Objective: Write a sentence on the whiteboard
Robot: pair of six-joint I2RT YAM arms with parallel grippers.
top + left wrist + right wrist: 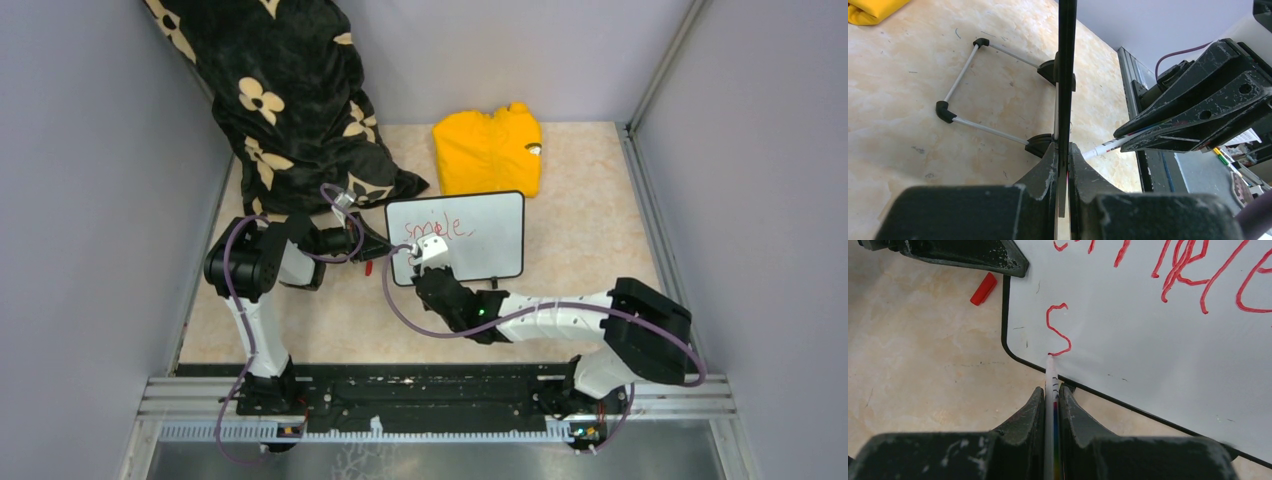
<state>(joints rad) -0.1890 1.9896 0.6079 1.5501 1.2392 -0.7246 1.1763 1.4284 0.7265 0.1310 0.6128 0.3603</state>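
Saw a beige worktop boxed in by grey walls in the top view. Found a black cloth with cream flowers draped at 10 o'clock from the middle, its hem down on the worktop. Noted the left arm bent in from 8 o'clock and the right arm stretched in from 4 o'clock. Spotted a folded yellow garment at 12 o'clock of the whiteboard, just beside its far rim. Placed the whiteboard near the middle of the worktop, backed by a grey wire stand with black corner pieces. Found the left jaws closed tight on the board's 9 o'clock rim, seen edge-on between them in the left wrist view. Found the right jaws closed on a slim white marker by the board's 7 o'clock corner, tip touching the white face. Read the sentence in red: "smile" on the upper line, then only an "S" below, tail right at the marker tip. Spotted a small red cap on the worktop at the board's 8 o'clock, apart from the rim.
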